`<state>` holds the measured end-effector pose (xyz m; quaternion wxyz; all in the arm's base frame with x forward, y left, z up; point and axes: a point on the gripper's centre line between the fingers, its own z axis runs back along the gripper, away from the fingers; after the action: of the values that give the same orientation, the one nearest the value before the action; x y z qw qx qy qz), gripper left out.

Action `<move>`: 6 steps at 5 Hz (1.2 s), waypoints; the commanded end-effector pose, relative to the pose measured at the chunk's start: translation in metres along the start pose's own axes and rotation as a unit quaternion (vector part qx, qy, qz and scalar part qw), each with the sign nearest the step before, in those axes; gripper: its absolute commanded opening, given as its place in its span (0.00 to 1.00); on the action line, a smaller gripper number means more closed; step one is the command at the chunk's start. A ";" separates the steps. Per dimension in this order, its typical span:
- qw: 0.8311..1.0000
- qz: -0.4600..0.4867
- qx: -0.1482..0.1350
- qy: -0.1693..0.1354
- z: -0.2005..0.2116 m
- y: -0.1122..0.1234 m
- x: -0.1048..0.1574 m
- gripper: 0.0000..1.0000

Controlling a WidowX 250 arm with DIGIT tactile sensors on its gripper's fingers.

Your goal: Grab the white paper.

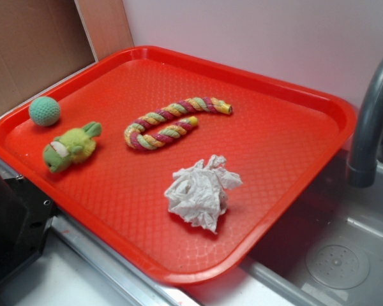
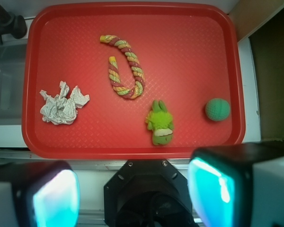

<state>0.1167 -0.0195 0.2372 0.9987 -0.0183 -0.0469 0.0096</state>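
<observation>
at the far left of the red tray [image 1: 293,86], in the exterior view, a teal knitted ball [image 1: 45,111] is seen near the tray's left rim. just right of and nearer than it, a green plush toy [image 1: 70,147] lies on its side, close to the ball but apart from it. further right, toward the middle of the tray, a twisted rope toy [image 1: 172,121] in red, yellow and green is laid in a hooked, candy-cane curve. right of centre and nearer the front rim, the white paper [image 1: 201,191] is found as a crumpled, wrinkled wad resting on the tray's floor, well apart from the rope toy and touched by nothing. at the right edge, a dark grey faucet [image 1: 370,115] is seen rising over a metal sink [image 1: 338,255].

in the wrist view the gripper [image 2: 132,189] is seen held above the near edge of the tray, its two fingers [image 2: 54,198] spread wide apart, with nothing held between them.
</observation>
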 end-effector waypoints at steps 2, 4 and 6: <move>0.992 -0.124 -0.017 -0.010 -0.045 -0.049 0.015 1.00; 0.929 -0.363 -0.065 -0.016 -0.108 -0.102 0.023 1.00; 0.852 -0.522 -0.036 -0.020 -0.170 -0.122 0.042 1.00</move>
<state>0.1828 -0.1404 0.0650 0.8586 -0.0275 -0.0450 -0.5099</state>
